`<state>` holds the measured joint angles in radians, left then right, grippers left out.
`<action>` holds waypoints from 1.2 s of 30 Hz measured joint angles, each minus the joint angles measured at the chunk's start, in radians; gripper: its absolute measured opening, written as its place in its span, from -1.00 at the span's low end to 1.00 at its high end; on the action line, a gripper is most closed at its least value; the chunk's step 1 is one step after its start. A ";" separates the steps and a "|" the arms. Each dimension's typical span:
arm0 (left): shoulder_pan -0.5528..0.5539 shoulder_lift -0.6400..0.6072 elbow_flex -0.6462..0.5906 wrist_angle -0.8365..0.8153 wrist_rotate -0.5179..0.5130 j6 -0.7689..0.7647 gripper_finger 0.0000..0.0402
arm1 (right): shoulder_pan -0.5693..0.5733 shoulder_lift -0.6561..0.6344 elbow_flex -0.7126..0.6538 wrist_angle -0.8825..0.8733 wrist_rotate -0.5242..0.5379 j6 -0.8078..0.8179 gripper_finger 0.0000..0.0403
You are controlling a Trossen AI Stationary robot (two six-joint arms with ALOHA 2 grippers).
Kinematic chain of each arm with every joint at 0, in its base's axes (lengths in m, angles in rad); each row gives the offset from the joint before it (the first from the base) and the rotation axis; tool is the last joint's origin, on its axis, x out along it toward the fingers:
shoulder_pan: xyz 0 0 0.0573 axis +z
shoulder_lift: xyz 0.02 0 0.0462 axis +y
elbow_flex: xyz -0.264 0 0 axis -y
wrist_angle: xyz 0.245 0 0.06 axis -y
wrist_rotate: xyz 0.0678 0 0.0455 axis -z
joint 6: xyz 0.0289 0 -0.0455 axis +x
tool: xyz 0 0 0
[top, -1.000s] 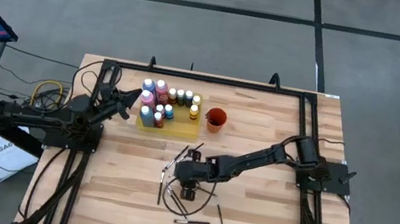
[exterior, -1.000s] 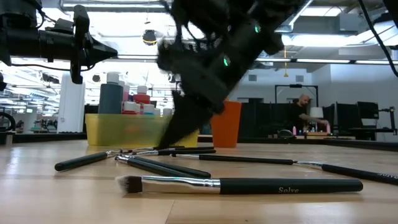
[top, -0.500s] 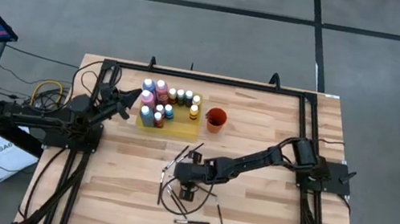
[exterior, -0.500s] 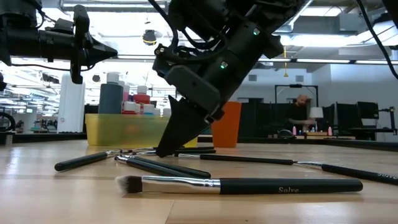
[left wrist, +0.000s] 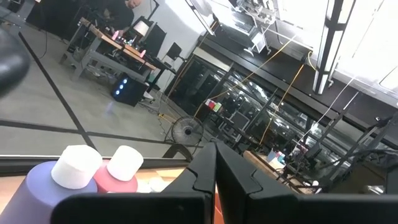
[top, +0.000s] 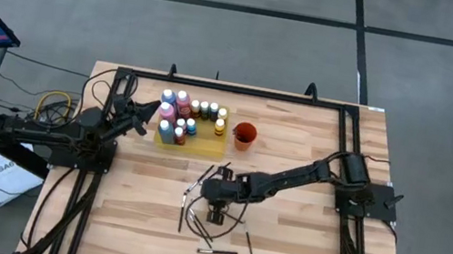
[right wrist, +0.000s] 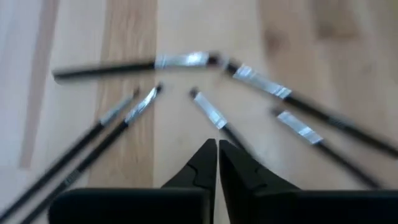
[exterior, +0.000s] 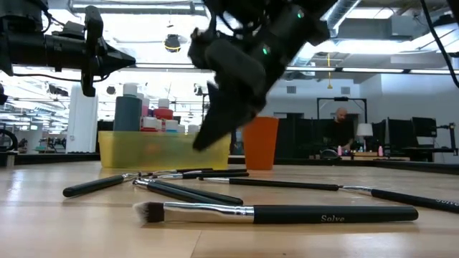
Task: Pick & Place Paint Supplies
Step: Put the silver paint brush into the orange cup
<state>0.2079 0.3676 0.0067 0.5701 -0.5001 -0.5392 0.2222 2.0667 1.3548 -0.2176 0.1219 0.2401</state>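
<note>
The left gripper (top: 152, 110) hangs at the table's (top: 298, 250) left side, just beside the bottles (top: 184, 115), its fingers (left wrist: 233, 171) pressed together on nothing. In the left wrist view a blue bottle (left wrist: 59, 186) and a pink bottle (left wrist: 121, 177), both white-capped, stand right before those fingers.

The bottles stand packed upright in the yellow bin (top: 205, 145) (in the low view it reads as a shallow yellow wall (exterior: 143, 149) with caps showing above it). Just right of the bin stands the orange cup (top: 244, 136), upright.

Nearer the table's middle, the brushes (top: 209, 221) lie scattered flat on the wood, some crossing each other, a few lying apart toward the front edge. One with a pale bristle head (exterior: 280, 212) lies closest to the low camera.

The right gripper (top: 215, 206) is above the scatter, clear of the table in the low view (exterior: 208, 136). Its fingers (right wrist: 239, 171) are clenched, tips touching, and no brush is between them; the silver-ferruled brushes (right wrist: 211, 112) lie on the wood beyond the tips.
</note>
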 joint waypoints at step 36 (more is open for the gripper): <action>0.000 0.000 0.000 0.000 0.000 0.000 -0.99 | 0.043 0.096 0.008 0.018 0.021 0.074 -0.98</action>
<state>0.2081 0.3676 0.0063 0.5701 -0.5001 -0.5392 0.2649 2.1628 1.3632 -0.2001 0.1433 0.3144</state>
